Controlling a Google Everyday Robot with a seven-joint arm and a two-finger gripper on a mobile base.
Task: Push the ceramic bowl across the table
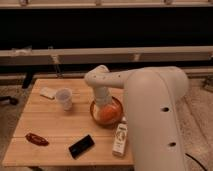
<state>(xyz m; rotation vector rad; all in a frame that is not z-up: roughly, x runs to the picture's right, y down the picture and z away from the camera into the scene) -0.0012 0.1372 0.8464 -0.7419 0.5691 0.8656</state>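
Note:
The ceramic bowl [108, 115] with a brown-orange rim and lighter orange inside sits on the light wooden table [50, 130], right of centre. My white arm reaches in from the right and bends down over the bowl. The gripper [103, 102] is at the bowl's back left rim, reaching down into it. The arm's wrist covers the fingers.
A small translucent white cup [64, 98] stands left of the bowl. A white flat item [48, 92] lies at the back left. A red-brown object [37, 139] and a black device [81, 146] lie near the front edge. A white bottle [120, 137] lies just in front of the bowl.

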